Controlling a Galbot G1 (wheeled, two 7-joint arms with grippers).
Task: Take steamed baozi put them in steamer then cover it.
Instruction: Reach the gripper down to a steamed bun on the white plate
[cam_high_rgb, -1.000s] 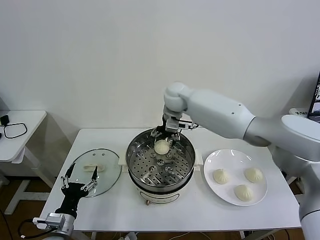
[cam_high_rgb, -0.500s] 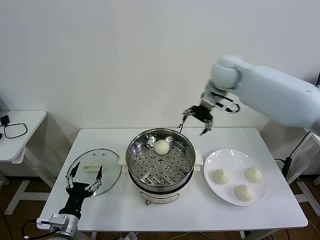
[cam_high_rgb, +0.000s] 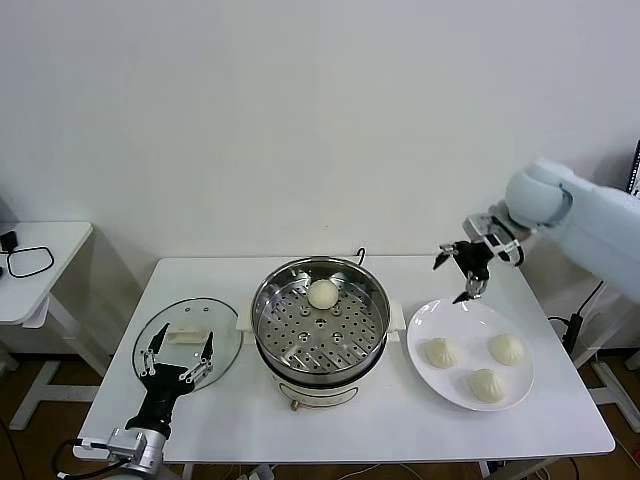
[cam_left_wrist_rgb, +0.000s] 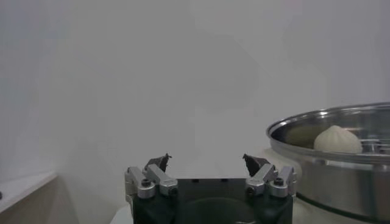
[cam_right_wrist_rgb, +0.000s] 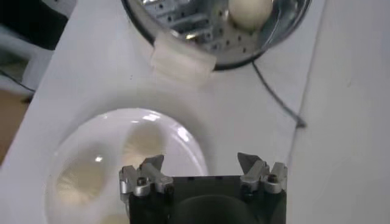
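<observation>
The steel steamer (cam_high_rgb: 320, 330) stands mid-table with one baozi (cam_high_rgb: 322, 293) on its perforated tray, near the back rim. It also shows in the right wrist view (cam_right_wrist_rgb: 250, 9) and the left wrist view (cam_left_wrist_rgb: 337, 139). Three baozi (cam_high_rgb: 442, 352) (cam_high_rgb: 507, 349) (cam_high_rgb: 487, 385) lie on the white plate (cam_high_rgb: 470, 320). My right gripper (cam_high_rgb: 461, 272) is open and empty, in the air above the plate's back edge. My left gripper (cam_high_rgb: 180, 360) is open and empty, raised at the front left, over the near edge of the glass lid (cam_high_rgb: 175, 335).
The glass lid with its white handle (cam_high_rgb: 190, 336) lies flat left of the steamer. A black cord (cam_high_rgb: 361, 254) runs off behind the steamer. A side table (cam_high_rgb: 40, 260) with a black cable stands at far left.
My right gripper has swung right from over the steamer to above the plate. The left gripper has shifted slightly right over the lid's edge.
</observation>
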